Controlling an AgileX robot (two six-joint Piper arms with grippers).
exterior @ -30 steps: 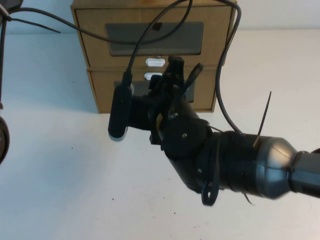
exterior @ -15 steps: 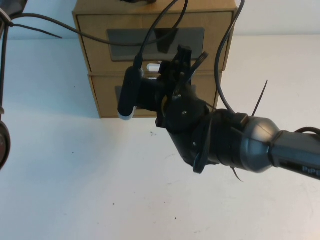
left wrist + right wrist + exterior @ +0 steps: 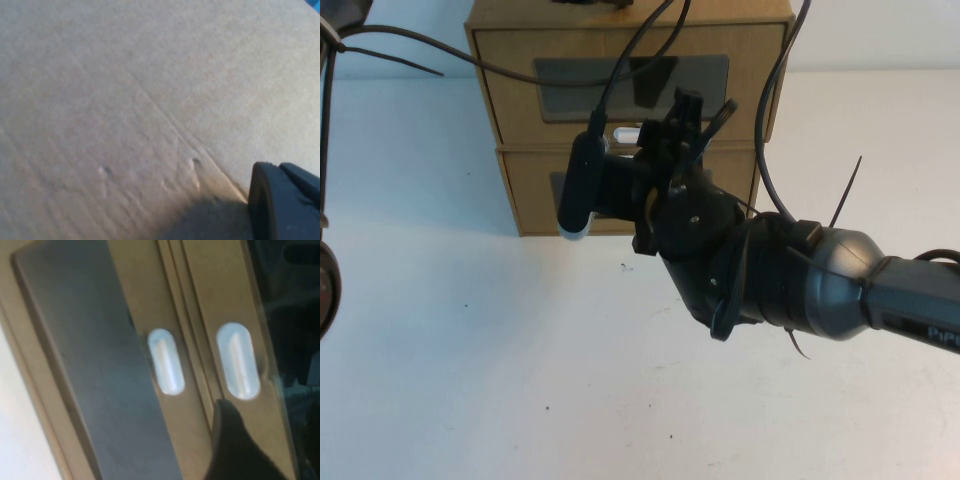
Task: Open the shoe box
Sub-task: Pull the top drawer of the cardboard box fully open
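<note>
right gripper (image 3: 703, 112) moved closer to shoe box (image 3: 510, 70) front, jaws wide; left gripper (image 3: 282, 200) beside cardboard (image 3: 125, 100).

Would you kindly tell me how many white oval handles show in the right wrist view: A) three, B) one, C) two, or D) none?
C: the upper box's handle and the lower box's handle sit side by side. The right gripper hovers before them, jaws open; the left gripper is over bare cardboard.
</note>
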